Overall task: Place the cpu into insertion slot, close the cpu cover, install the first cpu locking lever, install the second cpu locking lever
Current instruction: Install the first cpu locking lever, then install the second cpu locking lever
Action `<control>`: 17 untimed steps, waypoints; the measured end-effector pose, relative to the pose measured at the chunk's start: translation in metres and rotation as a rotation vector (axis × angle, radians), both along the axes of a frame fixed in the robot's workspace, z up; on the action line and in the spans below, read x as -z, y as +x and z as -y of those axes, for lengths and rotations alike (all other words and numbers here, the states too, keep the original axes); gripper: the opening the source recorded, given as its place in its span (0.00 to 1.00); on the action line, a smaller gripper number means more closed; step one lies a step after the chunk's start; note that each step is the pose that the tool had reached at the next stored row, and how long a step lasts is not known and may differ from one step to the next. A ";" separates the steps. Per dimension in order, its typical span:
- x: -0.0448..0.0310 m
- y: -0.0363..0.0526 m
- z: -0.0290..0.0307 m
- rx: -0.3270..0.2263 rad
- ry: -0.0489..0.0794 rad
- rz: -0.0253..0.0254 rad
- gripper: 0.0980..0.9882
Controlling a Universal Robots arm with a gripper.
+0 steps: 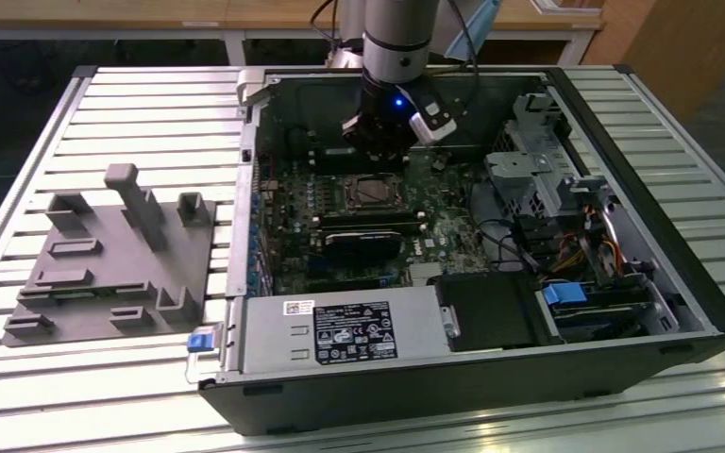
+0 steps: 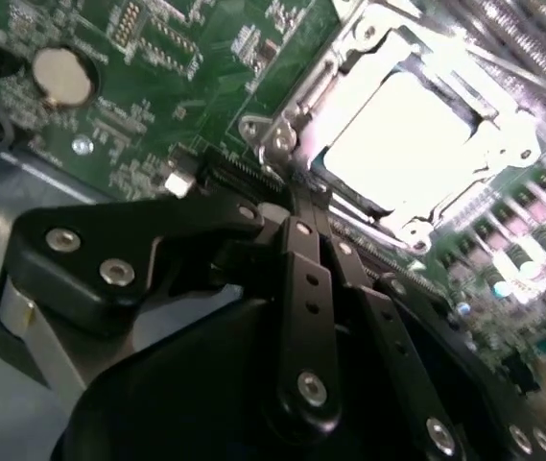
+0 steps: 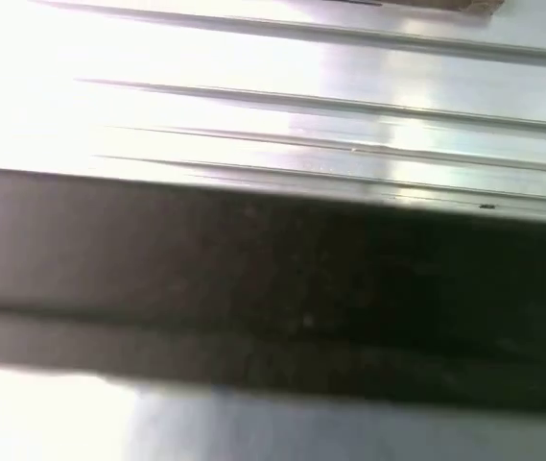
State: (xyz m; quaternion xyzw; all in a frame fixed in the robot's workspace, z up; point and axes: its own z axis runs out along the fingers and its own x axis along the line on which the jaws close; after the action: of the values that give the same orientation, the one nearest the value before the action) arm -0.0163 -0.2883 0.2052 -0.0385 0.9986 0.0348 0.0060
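The cpu [image 2: 402,144] lies flat in the insertion slot [image 1: 369,193] on the green board and glares bright silver in the second wrist view. The cpu cover [image 2: 488,144], a metal frame, lies down around the chip. My gripper [image 1: 381,149] hangs inside the open computer case, just behind the slot. In the second wrist view the gripper [image 2: 298,197] is shut, its black fingers [image 2: 303,259] pressed together, with the tips at the slot's metal rim. Whether the tips touch a locking lever I cannot tell.
The case [image 1: 665,283] lies open on a slatted metal table [image 1: 124,104]. A black cooler [image 1: 362,243] sits just in front of the slot. Drive cage and cables [image 1: 551,208] fill the exterior view's right. A grey fixture [image 1: 110,255] lies left of the case. A coin battery [image 2: 61,77] sits on the board.
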 end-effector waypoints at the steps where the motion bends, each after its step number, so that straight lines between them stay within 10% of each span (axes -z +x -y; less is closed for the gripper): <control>1: -0.0017 0.0000 0.0000 0.000 0.000 0.0001 0.01; 17: -0.0022 0.0011 0.0037 0.000 0.000 0.0001 0.01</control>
State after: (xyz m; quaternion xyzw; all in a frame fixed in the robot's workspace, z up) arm -0.0152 -0.2920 0.2074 -0.0383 0.9986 0.0347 0.0060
